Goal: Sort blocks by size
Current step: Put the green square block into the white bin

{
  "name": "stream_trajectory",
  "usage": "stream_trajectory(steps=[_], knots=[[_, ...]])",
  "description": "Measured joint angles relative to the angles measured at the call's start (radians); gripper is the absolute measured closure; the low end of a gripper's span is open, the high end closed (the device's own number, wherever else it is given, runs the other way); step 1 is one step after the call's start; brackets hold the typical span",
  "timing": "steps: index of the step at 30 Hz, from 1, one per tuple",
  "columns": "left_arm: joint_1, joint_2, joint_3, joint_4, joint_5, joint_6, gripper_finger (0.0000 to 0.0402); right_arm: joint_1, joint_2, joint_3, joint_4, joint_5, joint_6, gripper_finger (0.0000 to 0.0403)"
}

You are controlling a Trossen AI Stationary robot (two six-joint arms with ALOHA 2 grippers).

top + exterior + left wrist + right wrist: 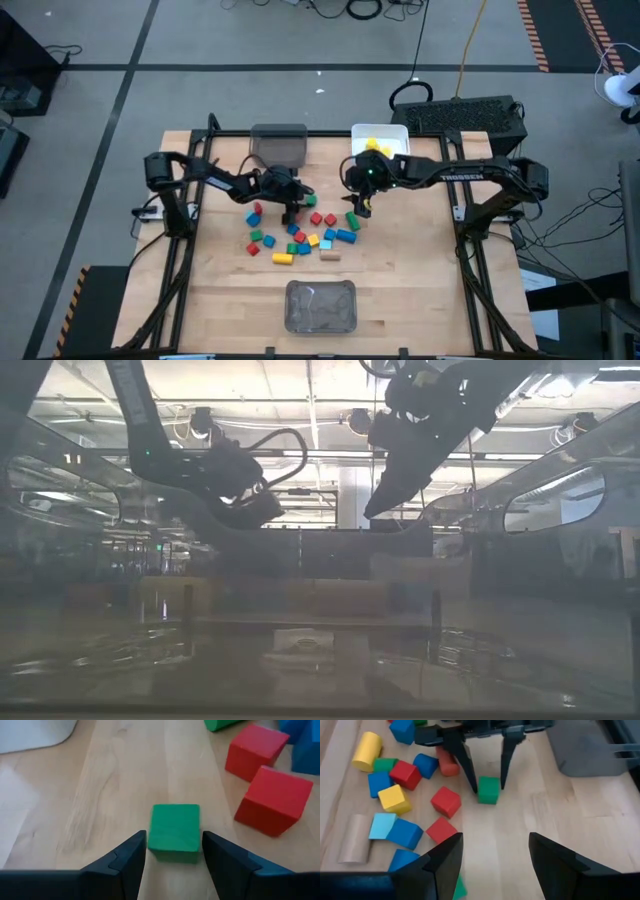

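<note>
Pale wooden desk (400, 290) carries scattered painted blocks. Left pincer (174, 851) straddles a small green wooden cube (174, 827), fingers seemingly just beside its sides, not yet clenched: the pick step, needing closure, then lift. Right pincer (495, 852) hovers released nearby.

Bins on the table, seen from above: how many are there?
3. A grey bin and a white bin holding yellow pieces sit side by side at the table's top edge in the high view; a third bin sits alone at the bottom edge. None seems hidden.
</note>
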State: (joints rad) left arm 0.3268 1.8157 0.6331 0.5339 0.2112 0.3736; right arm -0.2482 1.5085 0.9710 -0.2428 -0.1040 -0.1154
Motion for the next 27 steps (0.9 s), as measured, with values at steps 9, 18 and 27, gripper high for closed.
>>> stream_trajectory(steps=[9,18,27], knots=[[0.001,0.024,0.038,-0.029,-0.006,-0.052,0.0208,0.038,0.0,0.0,-0.018,0.009,0.003,0.019],[0.005,0.021,0.038,-0.034,-0.013,-0.143,0.0263,0.08,0.024,-0.026,0.05,0.116,-0.031,0.019],[0.008,-0.077,0.038,-0.038,0.07,-0.305,0.0263,0.113,0.024,-0.036,0.113,0.157,-0.163,0.019]])
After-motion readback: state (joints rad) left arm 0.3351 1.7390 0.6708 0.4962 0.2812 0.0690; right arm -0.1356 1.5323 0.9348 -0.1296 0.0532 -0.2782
